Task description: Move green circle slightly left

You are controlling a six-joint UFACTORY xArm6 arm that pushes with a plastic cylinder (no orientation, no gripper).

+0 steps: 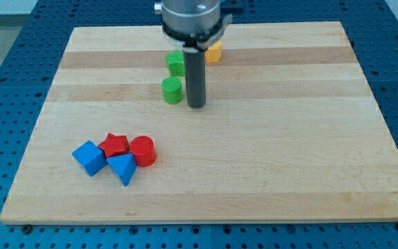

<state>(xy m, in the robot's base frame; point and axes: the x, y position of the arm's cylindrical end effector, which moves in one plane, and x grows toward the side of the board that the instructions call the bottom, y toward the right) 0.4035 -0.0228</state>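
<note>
The green circle (172, 90), a short green cylinder, stands on the wooden board (254, 166) a little above the middle, left of centre. My tip (196, 106) is just to its right, close beside it, with a narrow gap showing. A second green block (175, 62), its shape unclear, sits just above the circle, partly behind the rod.
A yellow block (214, 52) sits at the view's top, right of the rod and partly hidden by it. At the lower left lie a blue cube (88, 158), a red star (115, 145), a red cylinder (143, 151) and a blue triangle (123, 168), clustered together.
</note>
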